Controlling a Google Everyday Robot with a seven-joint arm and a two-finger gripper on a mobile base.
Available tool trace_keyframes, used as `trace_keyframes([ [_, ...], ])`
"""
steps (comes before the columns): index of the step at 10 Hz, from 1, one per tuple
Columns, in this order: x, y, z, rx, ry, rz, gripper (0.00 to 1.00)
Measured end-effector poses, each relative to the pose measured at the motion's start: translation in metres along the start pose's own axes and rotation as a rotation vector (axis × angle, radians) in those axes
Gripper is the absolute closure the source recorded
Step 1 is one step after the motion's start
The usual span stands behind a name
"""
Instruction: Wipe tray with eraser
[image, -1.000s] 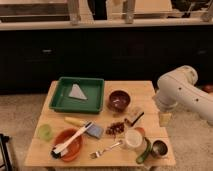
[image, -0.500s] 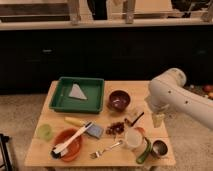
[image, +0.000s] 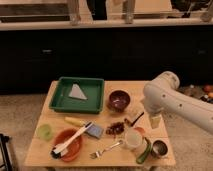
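Observation:
The dark-green tray (image: 60, 102) sits at the table's back left, with a grey triangular piece (image: 77, 92) lying in it. A small tan block with a dark side, the eraser (image: 134, 115), lies on the table right of centre, beside a dark red bowl (image: 119, 100). My white arm (image: 167, 97) reaches in from the right. The gripper (image: 155, 121) hangs down over the table's right side, just right of the eraser and far from the tray.
An orange bowl (image: 70, 146) with a brush in it stands at the front left, with a blue-grey pad (image: 95, 131), a yellow object (image: 75, 121) and a green cup (image: 45, 132) nearby. A fork (image: 105, 149), a white cup (image: 132, 139) and a metal cup (image: 159, 148) are at the front right.
My arm has swung left from beyond the table's right edge to over its right side, bringing the gripper closer to the eraser. Nothing on the table has moved.

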Motion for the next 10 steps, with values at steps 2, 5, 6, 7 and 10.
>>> trace_keyframes([
  [2, -0.021, -0.005, 0.003, 0.013, 0.009, -0.051, 0.2],
  [5, -0.023, -0.007, 0.012, 0.024, 0.013, -0.096, 0.2],
  [6, -0.026, -0.004, 0.014, 0.023, 0.013, -0.114, 0.2],
  [7, -0.031, -0.003, 0.015, 0.025, 0.013, -0.132, 0.2],
  [10, -0.039, -0.008, 0.022, 0.033, 0.026, -0.178, 0.2],
])
